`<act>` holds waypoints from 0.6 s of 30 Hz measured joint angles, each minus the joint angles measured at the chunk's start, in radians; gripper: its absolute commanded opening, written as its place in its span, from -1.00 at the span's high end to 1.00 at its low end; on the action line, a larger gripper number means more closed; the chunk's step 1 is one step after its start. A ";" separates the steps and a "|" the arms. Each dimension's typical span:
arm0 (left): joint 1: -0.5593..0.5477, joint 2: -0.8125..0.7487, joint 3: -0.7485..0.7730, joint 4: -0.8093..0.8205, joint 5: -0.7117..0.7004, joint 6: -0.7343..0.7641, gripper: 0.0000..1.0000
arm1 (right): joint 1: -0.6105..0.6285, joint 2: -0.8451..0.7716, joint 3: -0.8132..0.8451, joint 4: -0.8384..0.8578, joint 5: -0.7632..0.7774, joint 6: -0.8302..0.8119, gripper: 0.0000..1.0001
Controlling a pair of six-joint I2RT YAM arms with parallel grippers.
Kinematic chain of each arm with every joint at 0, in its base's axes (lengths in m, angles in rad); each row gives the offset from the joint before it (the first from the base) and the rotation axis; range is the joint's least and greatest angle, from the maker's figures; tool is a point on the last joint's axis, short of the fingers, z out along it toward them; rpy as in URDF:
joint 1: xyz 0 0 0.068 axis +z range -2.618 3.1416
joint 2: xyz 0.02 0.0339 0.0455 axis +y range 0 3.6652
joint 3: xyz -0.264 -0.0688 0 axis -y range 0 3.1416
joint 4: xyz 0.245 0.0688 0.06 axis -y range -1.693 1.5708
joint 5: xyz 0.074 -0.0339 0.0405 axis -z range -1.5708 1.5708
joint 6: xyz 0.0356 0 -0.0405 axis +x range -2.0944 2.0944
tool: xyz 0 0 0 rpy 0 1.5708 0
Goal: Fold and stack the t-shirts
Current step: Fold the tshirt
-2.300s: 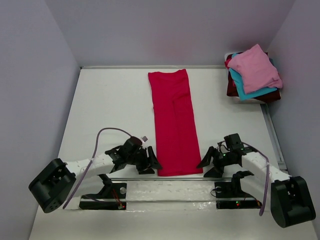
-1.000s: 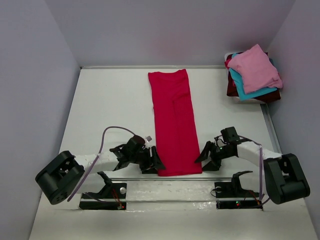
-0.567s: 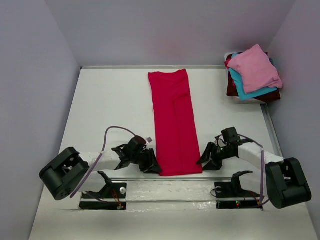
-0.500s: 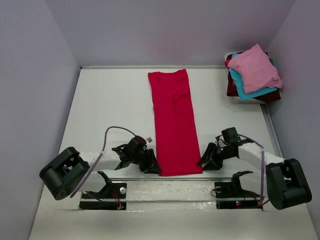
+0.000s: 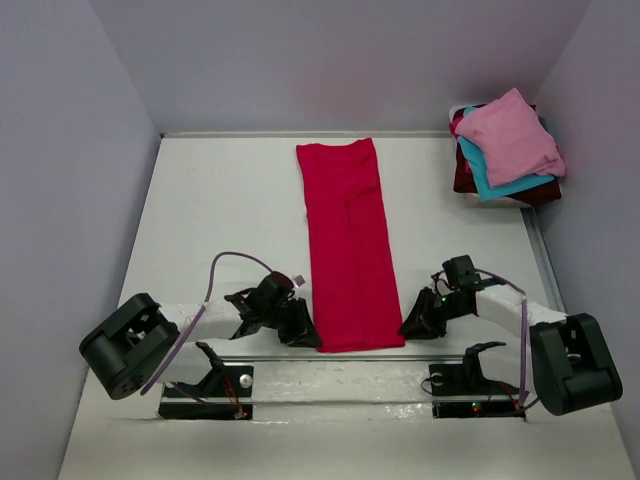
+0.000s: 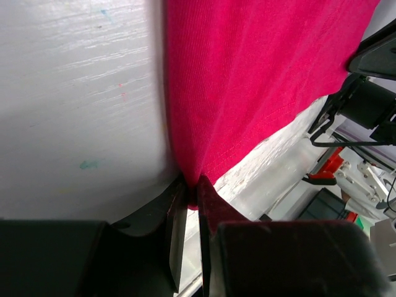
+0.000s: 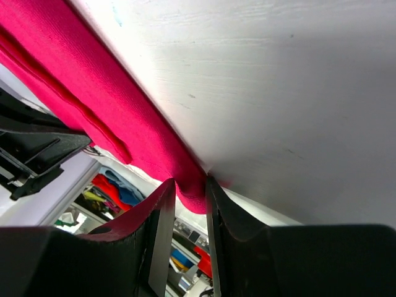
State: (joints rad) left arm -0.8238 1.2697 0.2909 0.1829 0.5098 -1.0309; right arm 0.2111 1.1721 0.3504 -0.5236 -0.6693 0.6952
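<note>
1. the left gripper (image 5: 300,331) is closed on the near left corner of the red shirt (image 5: 348,240), and the right gripper (image 5: 414,323) is still closing on its near right corner. each wrist view shows red cloth between the jaws.
2. the table (image 5: 220,220) carries that shirt in the middle and a pile (image 5: 505,155) at its far right corner.
3. the red shirt lies flat as a long narrow strip from the near edge to the far edge. its sides look already folded in, so i judge the first folds done.
4. the pile has a pink shirt (image 5: 510,132) on top, a teal shirt (image 5: 492,186) under it and a maroon shirt (image 5: 464,176) lowest. these seem finished.
5. left to do, as i read it: fold the strip along its length, then set it on the pile.
</note>
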 measured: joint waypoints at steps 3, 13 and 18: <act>0.000 0.000 0.000 0.000 0.000 0.001 0.52 | 0.000 0.005 -0.007 0.009 -0.014 0.000 0.33; 0.000 0.004 0.010 -0.013 -0.003 0.004 0.57 | 0.000 0.043 -0.019 0.063 -0.055 -0.013 0.62; -0.001 0.012 0.026 -0.027 -0.005 0.012 0.71 | 0.000 0.040 -0.021 0.063 -0.043 -0.019 0.83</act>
State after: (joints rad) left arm -0.8246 1.2819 0.3168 0.1555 0.5049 -1.0187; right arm 0.2111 1.2121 0.3298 -0.4610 -0.7124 0.6765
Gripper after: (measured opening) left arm 0.180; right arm 0.150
